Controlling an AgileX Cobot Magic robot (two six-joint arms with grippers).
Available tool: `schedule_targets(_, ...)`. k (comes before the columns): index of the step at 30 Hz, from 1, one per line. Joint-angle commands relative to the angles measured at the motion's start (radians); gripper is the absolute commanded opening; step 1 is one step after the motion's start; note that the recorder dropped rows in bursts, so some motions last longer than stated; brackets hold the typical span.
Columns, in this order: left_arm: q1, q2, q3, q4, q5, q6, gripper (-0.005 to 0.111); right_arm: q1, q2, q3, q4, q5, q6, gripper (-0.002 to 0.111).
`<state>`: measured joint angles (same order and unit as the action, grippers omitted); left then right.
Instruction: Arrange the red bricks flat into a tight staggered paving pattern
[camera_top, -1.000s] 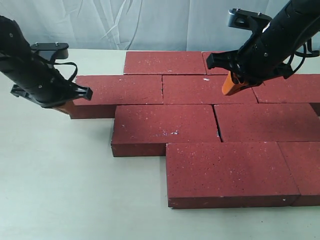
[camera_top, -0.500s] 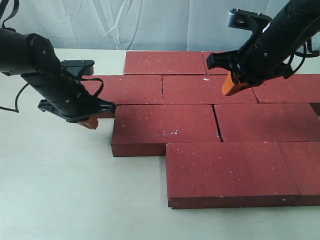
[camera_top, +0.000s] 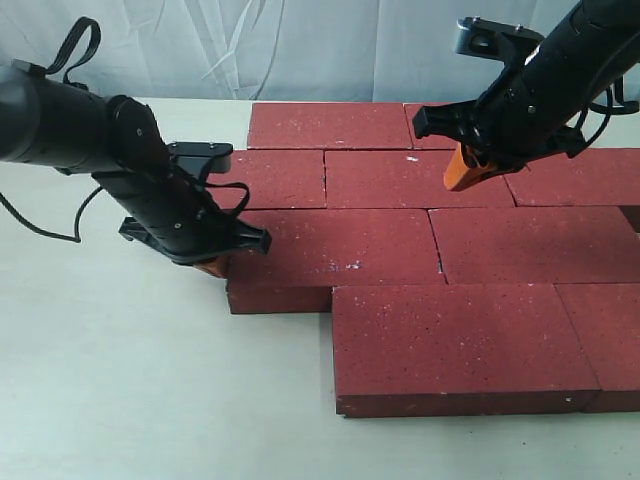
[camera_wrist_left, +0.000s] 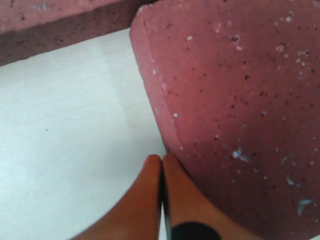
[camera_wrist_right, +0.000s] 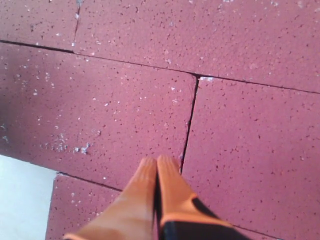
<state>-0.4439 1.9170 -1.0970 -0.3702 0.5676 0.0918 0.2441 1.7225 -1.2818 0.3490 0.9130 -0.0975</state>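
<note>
Several red bricks (camera_top: 400, 180) lie flat in staggered rows across the table's right half. My left gripper (camera_top: 212, 266) is shut with nothing in it, its orange tips at the left end of the third-row brick (camera_top: 330, 250). The left wrist view shows the left gripper (camera_wrist_left: 161, 159) touching that brick's end corner (camera_wrist_left: 225, 100). My right gripper (camera_top: 455, 180) is shut and empty, held over the second row. In the right wrist view the right gripper (camera_wrist_right: 157, 161) hangs above a joint between two bricks (camera_wrist_right: 190, 125).
The pale tabletop (camera_top: 120, 380) spreads to the left and front of the bricks. A white curtain (camera_top: 280, 50) hangs behind the table. The front-row brick (camera_top: 455, 345) lies near the table's front.
My left arm has swung right and toward the front, from the end of the second-row brick to the left end of the third-row brick. The right arm has stayed still.
</note>
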Motion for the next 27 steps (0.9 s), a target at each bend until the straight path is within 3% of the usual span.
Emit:
schedule_targets(1, -0.029, -0.002, 0.0, -0.027, -0.013, 0.0, 0.0, -0.004, -0.002, 0.003, 0.001, -0.01, -0.007, -0.001)
schedule_targets(14, -0.025, -0.009, 0.0, 0.087, -0.005, -0.009, 0.0, -0.004, -0.002, 0.003, 0.001, -0.003, -0.007, -0.001)
schedule_targets(20, -0.025, -0.038, 0.0, 0.269, 0.001, -0.17, 0.0, -0.004, -0.002, 0.003, 0.001, -0.001, -0.007, -0.001)
schedule_targets(27, -0.015, -0.064, 0.0, 0.321, 0.007, -0.201, 0.0, -0.004, -0.002, 0.003, 0.001, 0.004, -0.007, -0.001)
